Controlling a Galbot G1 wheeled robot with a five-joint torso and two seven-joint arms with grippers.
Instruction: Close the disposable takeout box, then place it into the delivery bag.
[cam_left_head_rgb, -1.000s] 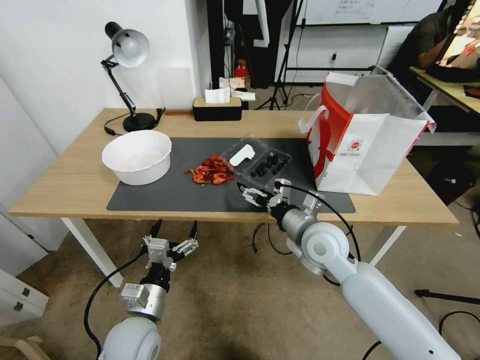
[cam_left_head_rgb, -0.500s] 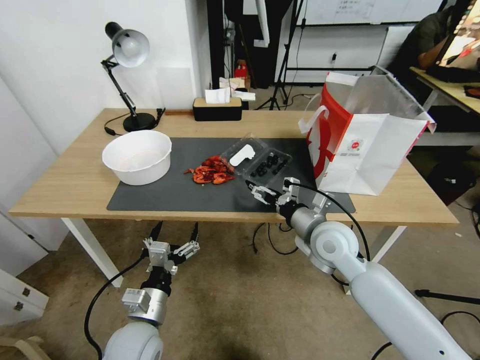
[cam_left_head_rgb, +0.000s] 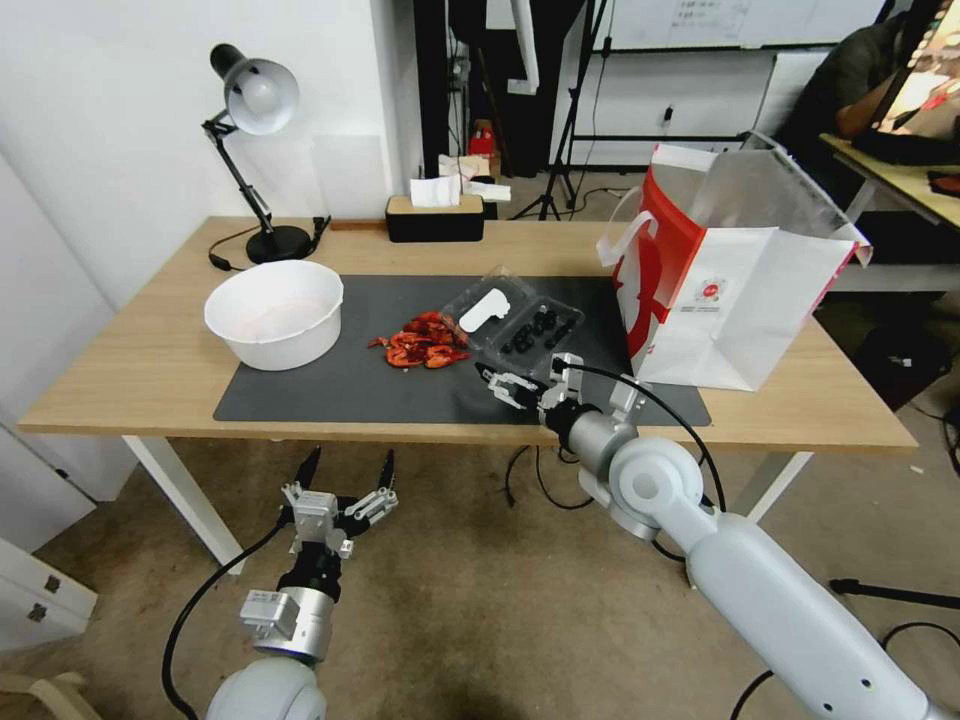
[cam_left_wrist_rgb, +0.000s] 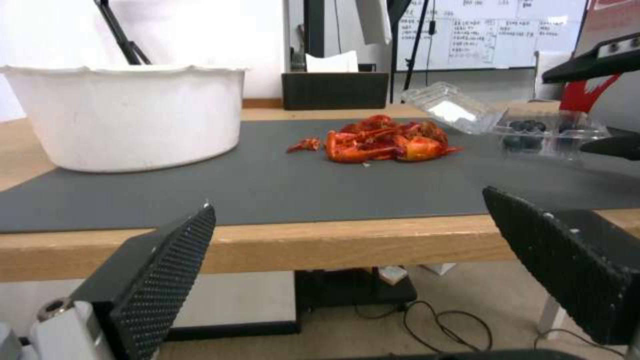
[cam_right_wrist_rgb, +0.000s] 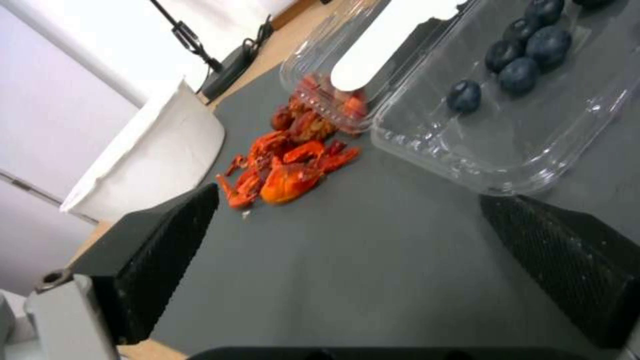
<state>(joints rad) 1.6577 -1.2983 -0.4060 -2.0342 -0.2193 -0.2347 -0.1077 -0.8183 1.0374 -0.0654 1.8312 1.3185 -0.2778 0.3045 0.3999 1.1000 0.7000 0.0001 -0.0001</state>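
My right gripper (cam_left_head_rgb: 520, 383): spread wide, empty, over mat edge. Open blueberry clamshell (cam_left_head_rgb: 520, 320) at 12 o'clock, near; long axis 10-to-4. Left gripper (cam_left_head_rgb: 343, 478): open, empty, off table's near edge, farther.

The light brown wooden surface (cam_left_head_rgb: 160, 370) has a dark grey flat mat (cam_left_head_rgb: 350, 385) on it. The small clear plastic takeout box (cam_left_head_rgb: 515, 320) holds dark blue-black round berries (cam_right_wrist_rgb: 520, 60), and a white label (cam_left_head_rgb: 483, 308) is stuck on its see-through lid. At 9 o'clock from the box is a pile of bright red and orange crayfish (cam_left_head_rgb: 422, 342), and past that a plain white round bowl (cam_left_head_rgb: 275, 312). The big paper delivery bag (cam_left_head_rgb: 735, 290) is white in front with a small red logo (cam_left_head_rgb: 708, 291), red on its side, silver and shiny inside. The black desk lamp (cam_left_head_rgb: 255, 150) has a grey-white inside. The left hand (cam_left_head_rgb: 345, 475) has black fingers (cam_left_wrist_rgb: 160, 280) covered with a tiny dotted pattern.
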